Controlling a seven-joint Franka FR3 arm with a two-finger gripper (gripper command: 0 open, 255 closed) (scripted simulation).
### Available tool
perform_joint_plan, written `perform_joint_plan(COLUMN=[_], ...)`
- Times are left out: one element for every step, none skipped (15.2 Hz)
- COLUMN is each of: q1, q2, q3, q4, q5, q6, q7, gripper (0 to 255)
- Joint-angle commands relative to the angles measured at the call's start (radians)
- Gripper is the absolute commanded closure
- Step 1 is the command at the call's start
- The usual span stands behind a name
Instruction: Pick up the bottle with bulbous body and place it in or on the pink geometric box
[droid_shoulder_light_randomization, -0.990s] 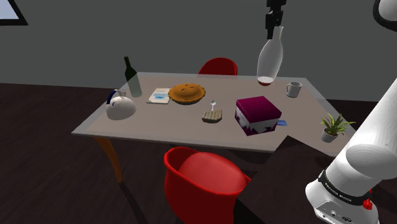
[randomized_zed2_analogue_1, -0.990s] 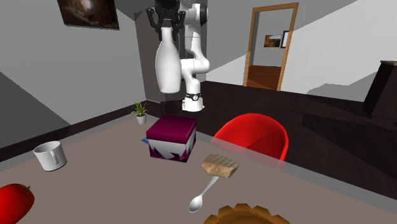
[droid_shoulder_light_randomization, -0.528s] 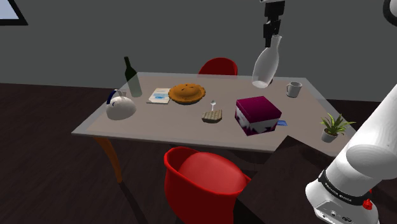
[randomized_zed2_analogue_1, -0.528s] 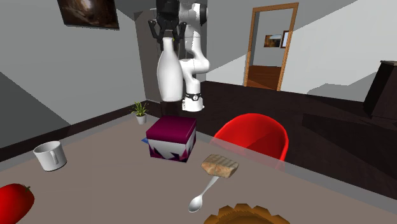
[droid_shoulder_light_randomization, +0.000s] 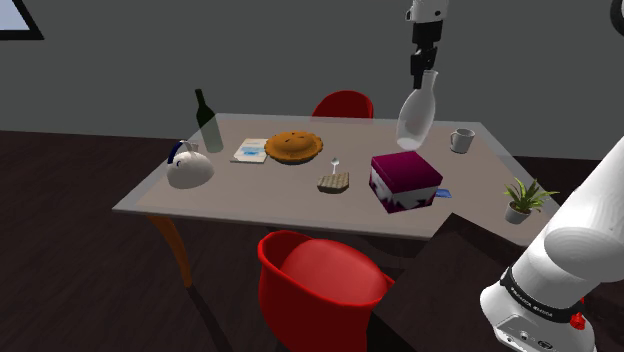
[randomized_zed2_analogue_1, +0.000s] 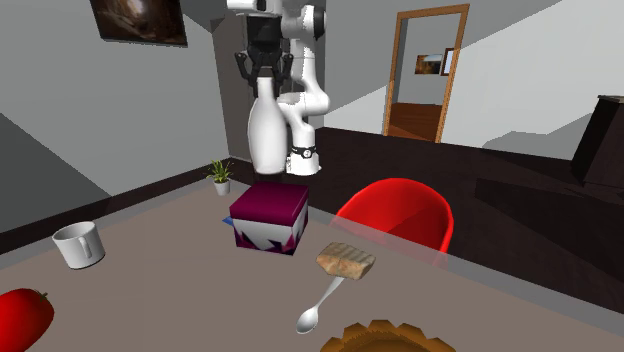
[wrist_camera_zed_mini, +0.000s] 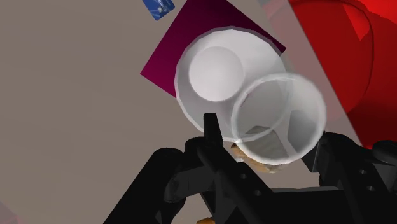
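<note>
Jaws pinching tight on the narrow neck of the pale bottle (droid_shoulder_light_randomization: 416, 115), and the black gripper (droid_shoulder_light_randomization: 424, 70) has it hanging in the air, body down, leaning a touch. From the second exterior view the fingers (randomized_zed2_analogue_1: 246, 66) clasp the neck from both sides, with the gripper (randomized_zed2_analogue_1: 264, 72) high above the tabletop.

Biggest thing under the jaws is the grey-brown table (droid_shoulder_light_randomization: 250, 200), spreading well out to the shoulder view's left of them. The white arm (droid_shoulder_light_randomization: 590, 220) rises from its stand and reaches over to carry those jaws. One red chair (droid_shoulder_light_randomization: 320, 285) sits at the table's near edge, far below the jaws and to the shoulder view's left.

Now the box (droid_shoulder_light_randomization: 405, 180), magenta on top with white patterned sides: it's right beneath the jaws, and the bottle's rounded base hangs above it, not touching. Looking down along the gripper (wrist_camera_zed_mini: 267, 137), the bottle (wrist_camera_zed_mini: 216, 70) covers much of the box (wrist_camera_zed_mini: 162, 63) lid.

Smaller items: a brown pie (droid_shoulder_light_randomization: 293, 147) and a dark wine bottle (droid_shoulder_light_randomization: 208, 122) well off to the shoulder view's left of the jaws, a white mug (droid_shoulder_light_randomization: 461, 140) just to their right, and a little blue card (wrist_camera_zed_mini: 158, 6) beside the box.
</note>
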Motion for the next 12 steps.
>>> perform_joint_plan(q1=[0.0, 0.0, 0.0, 0.0, -0.001, -0.001, -0.001, -0.001, -0.001, -0.001, -0.001, -0.001], q2=[-0.008, -0.009, -0.011, -0.012, -0.012, -0.013, -0.013, -0.013, -0.013, -0.013, -0.012, -0.012], q3=[0.0, 0.0, 0.0, 0.0, 0.0, 0.0, -0.001, -0.001, -0.001, -0.001, -0.001, -0.002], q4=[-0.035, -0.051, -0.065, -0.08, -0.094, -0.108, -0.122, -0.136, -0.149, -0.162, -0.175, -0.187], q5=[-0.002, -0.003, -0.003, -0.003, -0.004, -0.004, -0.004, -0.004, -0.004, -0.005, -0.005, -0.005], q6=[0.029, 0.042, 0.056, 0.07, 0.083, 0.097, 0.11, 0.124, 0.137, 0.15, 0.164, 0.177], q7=[0.002, 0.003, 0.004, 0.005, 0.006, 0.006, 0.007, 0.008, 0.009, 0.009, 0.01, 0.01], gripper=[255, 255, 255, 255, 255, 255, 255, 255, 255, 255, 255, 255])
